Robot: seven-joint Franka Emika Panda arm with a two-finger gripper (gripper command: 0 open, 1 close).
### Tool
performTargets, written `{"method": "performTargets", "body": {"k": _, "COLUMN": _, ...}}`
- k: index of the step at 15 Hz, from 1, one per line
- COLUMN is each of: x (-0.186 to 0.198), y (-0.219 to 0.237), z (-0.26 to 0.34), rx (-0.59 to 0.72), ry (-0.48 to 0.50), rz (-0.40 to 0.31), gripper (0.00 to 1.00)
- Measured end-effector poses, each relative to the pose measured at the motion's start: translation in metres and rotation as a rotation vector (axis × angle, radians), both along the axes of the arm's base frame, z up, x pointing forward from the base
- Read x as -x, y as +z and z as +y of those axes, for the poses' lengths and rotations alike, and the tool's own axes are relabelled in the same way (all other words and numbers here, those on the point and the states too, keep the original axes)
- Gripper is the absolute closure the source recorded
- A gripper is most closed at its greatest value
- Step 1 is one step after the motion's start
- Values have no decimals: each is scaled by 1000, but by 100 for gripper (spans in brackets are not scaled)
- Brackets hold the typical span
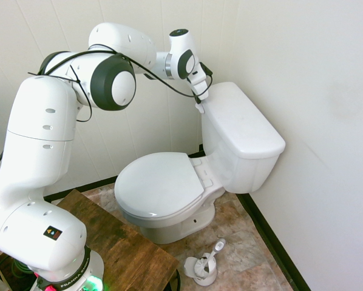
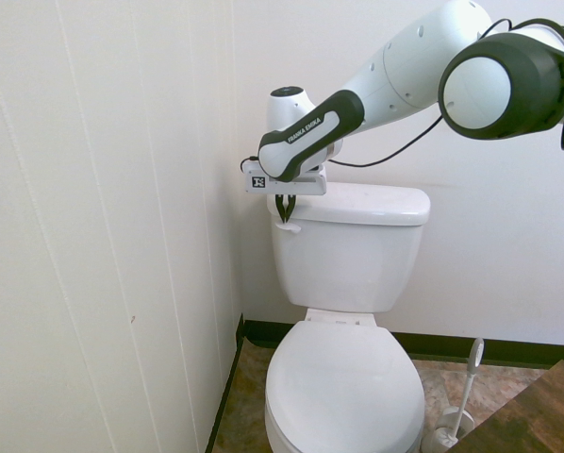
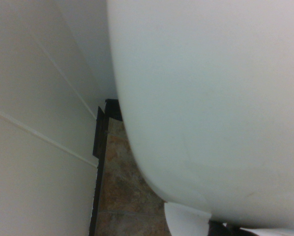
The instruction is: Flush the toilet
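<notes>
Tool (image 2: 285, 220) by wall (image 2: 122, 236), prob. touching lever (image 2: 291, 227).

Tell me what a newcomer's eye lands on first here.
The big white robot arm reaching across to the toilet in the corner. Its gripper is shut at the small flush lever on the tank's upper corner by the wall. The seat lid is down, and a toilet brush stands on the floor beside the bowl.
</notes>
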State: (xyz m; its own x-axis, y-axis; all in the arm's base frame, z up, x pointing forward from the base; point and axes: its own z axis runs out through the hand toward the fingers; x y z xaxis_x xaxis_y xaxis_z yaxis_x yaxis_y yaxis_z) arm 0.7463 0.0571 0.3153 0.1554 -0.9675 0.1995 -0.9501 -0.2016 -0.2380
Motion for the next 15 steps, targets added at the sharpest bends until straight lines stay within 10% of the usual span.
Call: {"method": "performTargets", "body": {"k": 15, "x": -2, "y": -23, "z": -7, "rx": -7, "ry": -3, "rz": 10, "gripper": 100}}
